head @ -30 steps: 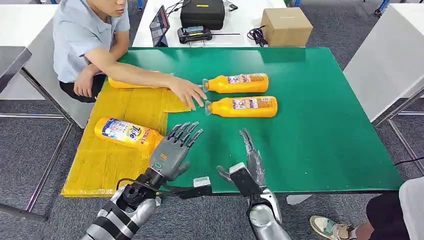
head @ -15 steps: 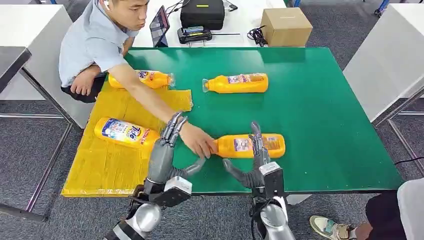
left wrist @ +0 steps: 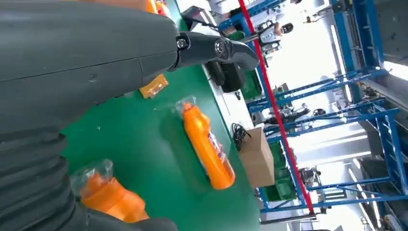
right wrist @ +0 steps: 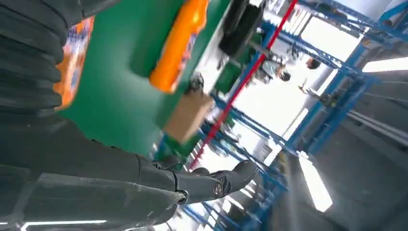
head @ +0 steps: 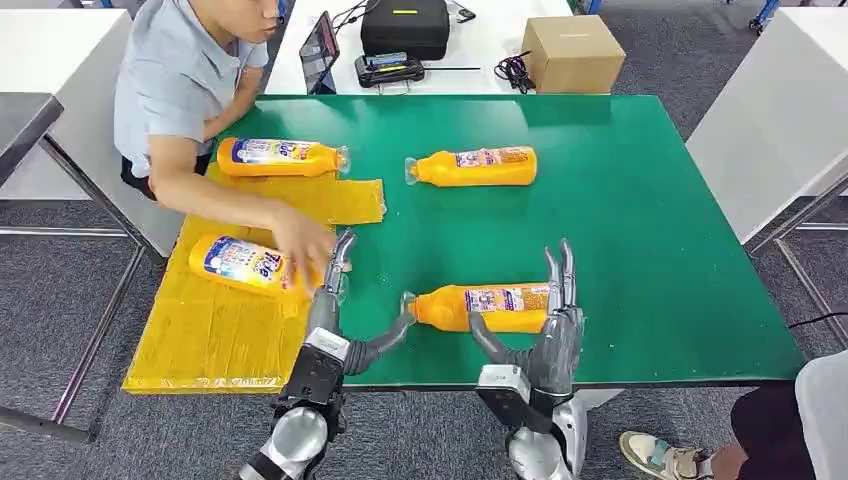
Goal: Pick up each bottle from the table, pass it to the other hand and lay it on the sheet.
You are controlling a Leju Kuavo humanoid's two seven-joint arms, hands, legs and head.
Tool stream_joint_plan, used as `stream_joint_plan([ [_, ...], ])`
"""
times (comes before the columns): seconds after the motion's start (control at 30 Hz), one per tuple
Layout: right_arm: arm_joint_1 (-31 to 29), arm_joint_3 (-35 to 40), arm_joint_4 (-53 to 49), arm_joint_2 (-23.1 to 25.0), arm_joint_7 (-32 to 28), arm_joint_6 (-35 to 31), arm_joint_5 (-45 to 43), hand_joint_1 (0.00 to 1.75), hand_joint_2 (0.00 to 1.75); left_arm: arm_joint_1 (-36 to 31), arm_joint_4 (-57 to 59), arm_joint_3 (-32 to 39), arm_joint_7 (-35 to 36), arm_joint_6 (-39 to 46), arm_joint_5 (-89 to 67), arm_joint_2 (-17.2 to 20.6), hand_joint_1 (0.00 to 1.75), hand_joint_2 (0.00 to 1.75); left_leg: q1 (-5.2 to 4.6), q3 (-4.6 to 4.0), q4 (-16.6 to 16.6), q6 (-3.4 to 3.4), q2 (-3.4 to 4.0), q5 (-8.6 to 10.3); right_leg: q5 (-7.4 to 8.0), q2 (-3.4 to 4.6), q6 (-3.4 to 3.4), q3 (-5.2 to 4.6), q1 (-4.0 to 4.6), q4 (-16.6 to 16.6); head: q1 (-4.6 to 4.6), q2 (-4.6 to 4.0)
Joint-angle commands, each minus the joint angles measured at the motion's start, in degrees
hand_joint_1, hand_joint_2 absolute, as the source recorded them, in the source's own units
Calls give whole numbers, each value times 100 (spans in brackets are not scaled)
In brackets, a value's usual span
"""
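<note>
An orange bottle (head: 480, 307) lies on its side near the front edge of the green table (head: 650, 240), cap toward my left. My right hand (head: 552, 335) stands open at its base end, fingers upright, thumb in front of the bottle's body. My left hand (head: 333, 312) is open beside the cap, thumb stretched toward it. The left wrist view shows that cap (left wrist: 98, 185). A second bottle (head: 470, 166) lies farther back on the table. Two more bottles (head: 283, 157) (head: 245, 263) lie on the yellow sheet (head: 220, 335); a person's hand (head: 303, 240) rests on the nearer one.
The person sits at the table's far left corner, arm reaching over the sheet close to my left hand. A cardboard box (head: 573, 52), a black case (head: 405, 25) and a tablet stand on the white table behind. Another person's shoe (head: 655, 455) is at lower right.
The person slid one bottle to the front edge, let go and moved the hand to the bottle on the sheet. My right hand moved right to the bottle's base; my left hand turned edge-on.
</note>
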Motion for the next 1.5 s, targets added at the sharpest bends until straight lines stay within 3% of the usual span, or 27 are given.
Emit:
stream_joint_plan([
  [0.03, 201, -1020, 263, 210, 159, -75, 2228, 0, 175, 103, 312, -33, -337, 340, 417, -111, 0, 175, 12, 30, 0, -16, -5, -13, -14, -10, -19, 35, 14, -5, 0, 0],
  [0.07, 248, -1299, 151, 250, 317, -75, 2971, 0, 175, 133, 199, -36, -468, 559, 459, -110, 0, 175, 10, 26, -1, -13, -6, -10, -12, -11, -16, 30, 11, -4, 0, 0],
  [0.17, 269, -1680, 140, 253, 227, -75, 3642, 0, 175, 230, -148, 134, -650, 586, 659, -153, 0, 175, 13, 29, -1, -13, -7, -13, -14, -13, -16, 34, 15, -8, -4, 0],
  [0.47, 255, -1670, 197, 213, 264, -75, 3707, 0, 175, 249, -185, 186, -681, 586, 641, -178, 0, 175, 4, 10, -1, -7, 4, -5, -3, 1, -9, 12, 5, -3, -2, 0],
  [0.57, 181, -1481, 251, -112, 657, -75, 3935, 0, 175, 239, -126, 72, -734, 578, 882, -182, 0, 175, 4, 12, -2, -8, 5, -5, -3, 3, -10, 14, 5, -5, -2, 0],
  [0.6, 164, -1410, 338, -180, 707, -75, 3860, 0, 175, 244, -123, 35, -719, 586, 910, -171, 0, 175, 9, 22, 0, -11, 7, -11, -7, 3, -15, 26, 11, -7, -2, 0],
  [0.63, 41, -1114, 669, -458, 845, -75, 3213, 0, 175, 227, -64, -116, -602, 425, 1117, -130, 0, 175, 6, 13, -1, -8, 6, -7, -3, 3, -10, 16, 7, -6, -2, 0],
  [0.73, -322, -394, 1032, -1295, 1564, -50, 2514, 0, 175, 139, 180, -342, -98, -182, 1950, -41, 0, 175, 7, 23, -7, -7, 9, -6, -1, 6, -9, 25, 9, -14, -2, 0],
  [0.83, -763, -121, 1472, -1703, 1682, 193, 2198, 0, 175, 5, 379, -465, -62, -334, 2212, -10, 0, 175, 5, 18, -6, -3, 18, -4, 6, 15, -5, 22, 6, -17, -2, 0],
  [1.13, -1465, 129, 2453, -1719, 1928, 563, 1931, 0, 175, -133, 525, -823, 280, -681, 2500, 66, 0, 175, -3, 20, -2, -7, 15, -4, 4, 11, -9, 23, -1, -12, -2, 0],
  [1.5, -1658, 25, 3064, -1639, 1815, 492, 1678, 0, 175, -138, 471, -967, 315, -615, 2440, 152, 0, 175, -2, 20, -2, -4, 13, -5, 1, 9, -5, 23, -2, -8, -2, 0],
])
